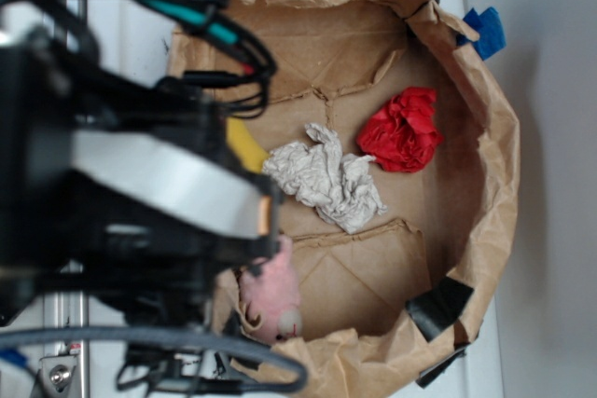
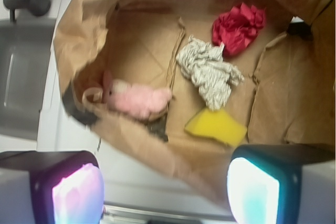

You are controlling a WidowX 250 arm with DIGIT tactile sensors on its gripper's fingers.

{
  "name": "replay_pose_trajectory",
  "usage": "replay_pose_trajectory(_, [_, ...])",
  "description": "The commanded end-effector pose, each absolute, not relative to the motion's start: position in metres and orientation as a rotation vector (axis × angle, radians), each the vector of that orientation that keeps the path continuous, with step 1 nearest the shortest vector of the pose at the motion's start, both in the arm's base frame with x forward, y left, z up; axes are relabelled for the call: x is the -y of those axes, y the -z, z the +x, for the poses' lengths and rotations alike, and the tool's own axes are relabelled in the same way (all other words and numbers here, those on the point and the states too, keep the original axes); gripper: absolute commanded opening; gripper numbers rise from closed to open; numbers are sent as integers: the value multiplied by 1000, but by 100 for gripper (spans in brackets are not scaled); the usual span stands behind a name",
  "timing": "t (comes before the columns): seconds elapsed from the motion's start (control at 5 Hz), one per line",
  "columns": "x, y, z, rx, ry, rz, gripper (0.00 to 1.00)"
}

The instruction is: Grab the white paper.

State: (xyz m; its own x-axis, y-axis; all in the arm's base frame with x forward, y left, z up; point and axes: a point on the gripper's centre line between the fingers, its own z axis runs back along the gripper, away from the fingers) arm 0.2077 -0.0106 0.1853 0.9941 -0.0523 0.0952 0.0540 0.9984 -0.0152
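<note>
- The fingers stand spread wide and hold nothing; in the wrist view their two pads sit at 7 and 5 o'clock of the picture, well above the things below.
- The white paper lies untouched on the floor of the brown paper bag, near its middle. The red paper is just beside it at 1 o'clock, the yellow sponge just beside it at 6 o'clock, and the pink toy well apart at 8 o'clock.
- Judged from this, nothing of the grab is done: lining up, coming down and closing are all left.
- In the exterior view the blurred arm hides most of the sponge, part of the toy and the fingers themselves.
- Whether the white paper touches the red paper or the sponge is hard to tell.
</note>
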Motion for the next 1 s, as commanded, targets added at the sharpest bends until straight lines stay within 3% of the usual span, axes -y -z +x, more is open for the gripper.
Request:
replay_pose_trajectory(0.0, [-8, -167, 243, 118, 30, 46, 100])
replay_pose_trajectory(0.2, [-13, -151, 250, 101, 83, 5, 100])
replay_pose_trajectory(0.8, [-13, -151, 250, 101, 83, 5, 100])
